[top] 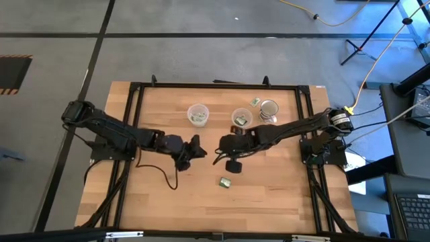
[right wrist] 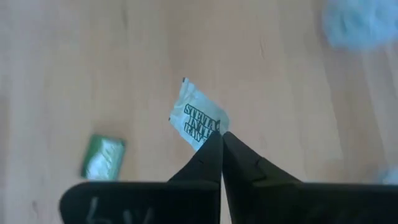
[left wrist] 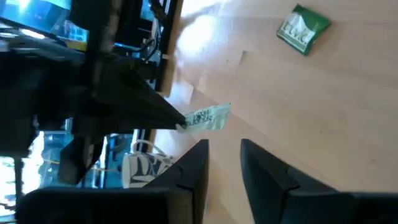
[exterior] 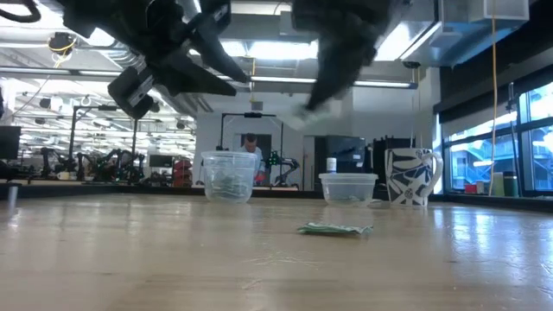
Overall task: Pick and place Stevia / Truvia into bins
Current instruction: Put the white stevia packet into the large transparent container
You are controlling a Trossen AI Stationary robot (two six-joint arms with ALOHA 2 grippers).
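My right gripper (right wrist: pixel 221 134) is shut on a white-and-green Stevia sachet (right wrist: pixel 198 117), held in the air above the middle of the table (top: pixel 168 202). In the low view this sachet (exterior: pixel 313 112) hangs under the right gripper (exterior: pixel 333 82). My left gripper (left wrist: pixel 225 163) hovers open just left of it (top: pixel 195 149) and touches nothing. A green sachet (top: pixel 225 181) lies flat on the wood nearer the front edge. Two clear cups (top: pixel 197 114) (top: pixel 241 119) stand behind the grippers, both with sachets inside. My right gripper pinches the Stevia sachet by one corner (right wrist: pixel 211 129) between its two fingertips (left wrist: pixel 168 118). The rest of the sachet sticks out beyond the tips. The sachet is lifted clear of the table.
A patterned mug (top: pixel 269 109) stands right of the cups, with another sachet (top: pixel 256 101) lying flat beside it. A black frame (top: pixel 134 101) runs around the table. Bare wood lies along the near half of the table. A person (exterior: pixel 250 151) stands far off in the room.
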